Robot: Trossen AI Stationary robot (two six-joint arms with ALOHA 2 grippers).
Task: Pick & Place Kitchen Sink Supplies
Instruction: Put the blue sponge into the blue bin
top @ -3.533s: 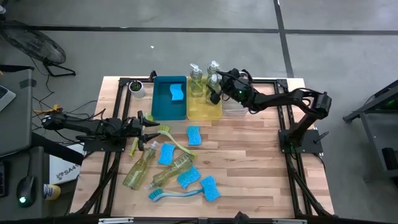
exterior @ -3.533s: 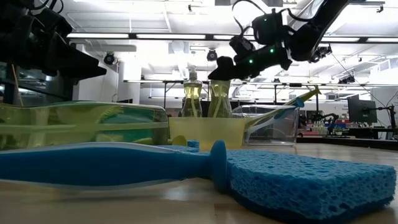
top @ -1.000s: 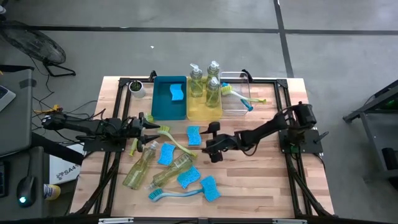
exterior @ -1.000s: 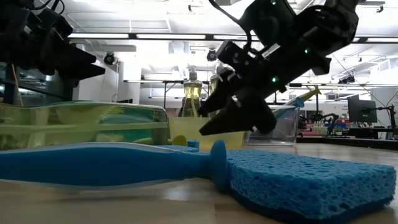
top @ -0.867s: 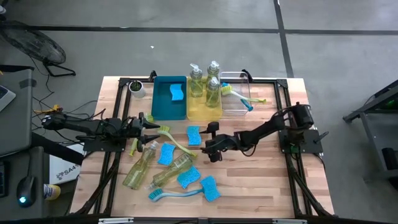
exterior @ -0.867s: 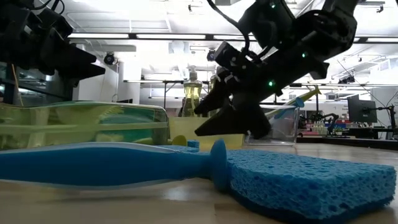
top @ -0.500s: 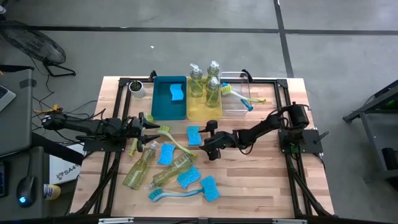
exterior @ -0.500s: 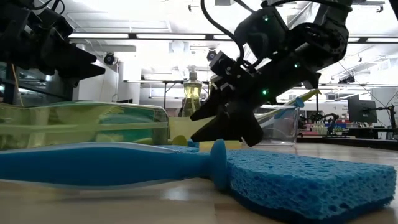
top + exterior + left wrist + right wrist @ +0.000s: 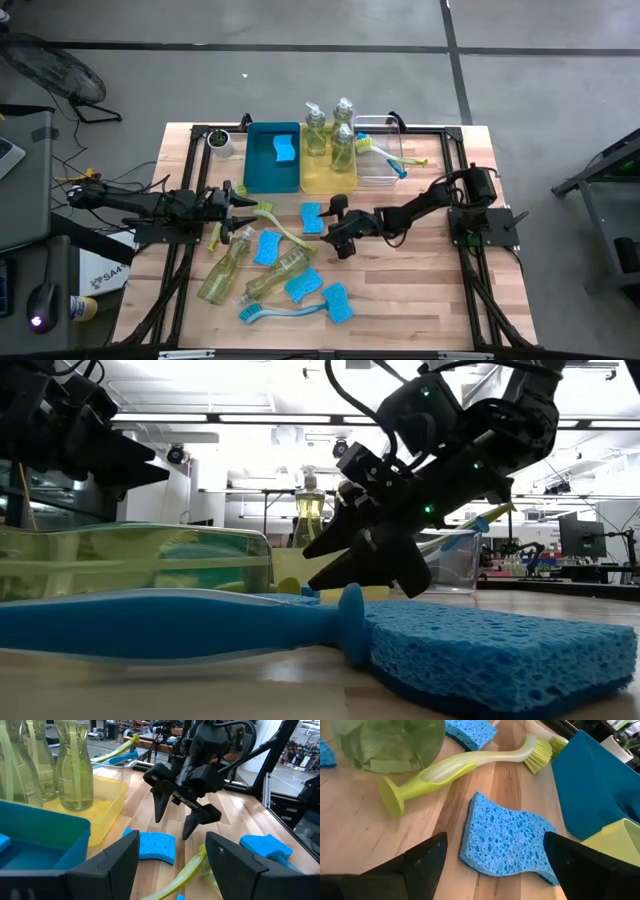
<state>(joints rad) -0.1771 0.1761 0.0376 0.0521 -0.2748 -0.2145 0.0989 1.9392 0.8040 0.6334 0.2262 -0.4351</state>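
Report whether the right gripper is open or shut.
Open: the right gripper has its fingers spread apart above the blue sponge, holding nothing.

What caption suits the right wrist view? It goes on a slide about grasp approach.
Right gripper, fingers open, poised over a blue sponge on the wooden table, beside a yellow-green dish brush.

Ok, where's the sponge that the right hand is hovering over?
In the high view the sponge lies mid-table, just in front of the yellow bin, beside the yellow-green brush; the open right hand hangs just right of it.
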